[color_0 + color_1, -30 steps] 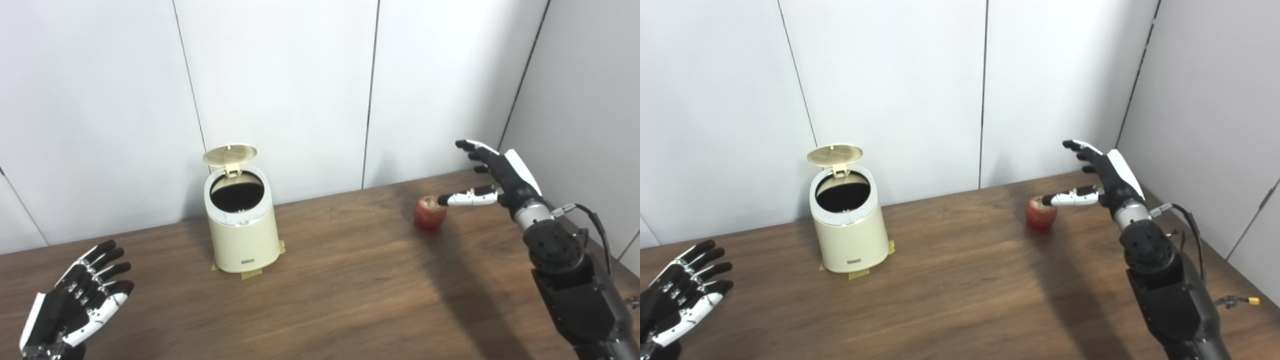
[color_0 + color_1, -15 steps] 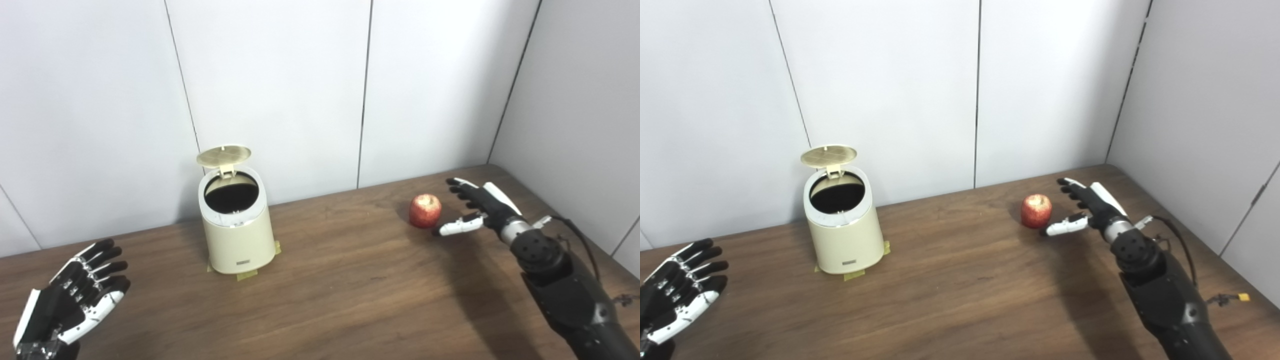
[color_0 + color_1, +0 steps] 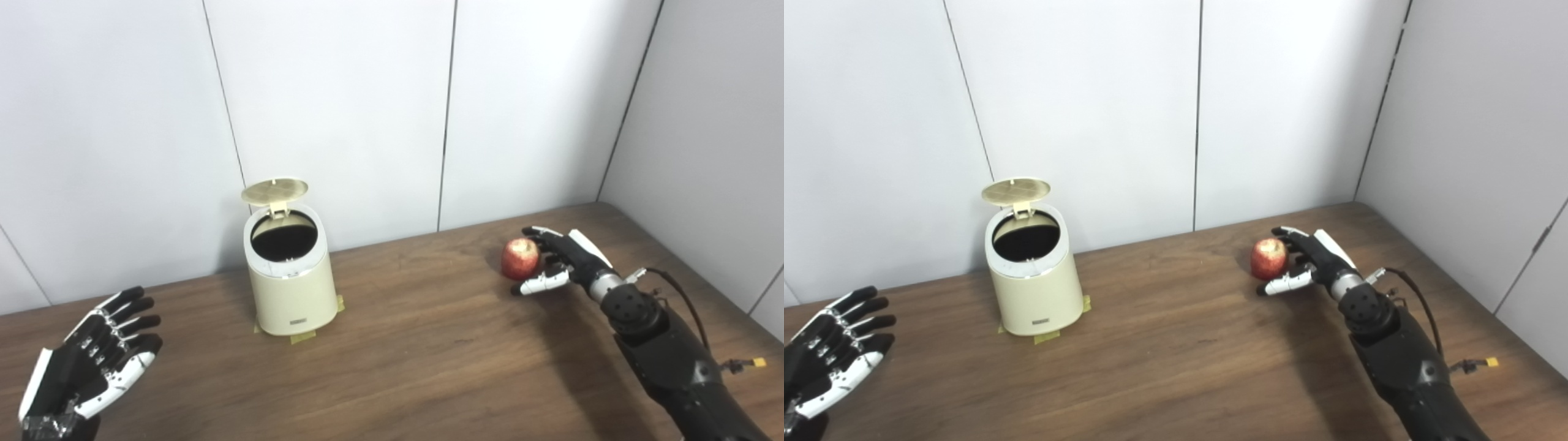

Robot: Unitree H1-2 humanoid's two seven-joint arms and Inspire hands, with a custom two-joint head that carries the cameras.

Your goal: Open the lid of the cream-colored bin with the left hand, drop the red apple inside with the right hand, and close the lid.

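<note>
The red apple (image 3: 520, 258) is seen sitting on the wooden table (image 3: 429, 355), well to the right of the cream-colored bin (image 3: 290, 282), whose lid (image 3: 274, 190) is already flipped up, so the dark opening is exposed. The right hand (image 3: 560, 263) is placed just beside the apple on its right, fingers spread and curved around the far side, thumb reaching under the near side; contact cannot be confirmed, and nothing is clamped yet. The left hand (image 3: 92, 367) is held open and empty at the near left, fingers apart, well away from the bin. The apple is judged rigid, smooth-skinned and moderately heavy for its size; being round, it is likely to roll if nudged from one side only. A wrap around its widest part is suggested, thumb opposing the fingers across the middle, not at the stem dimple on top. Slip on the waxy skin is a risk if only fingertips are used. The bin looks light, but yellowish tape (image 3: 304, 335) is seen at its base, so it is probably held in place.
</note>
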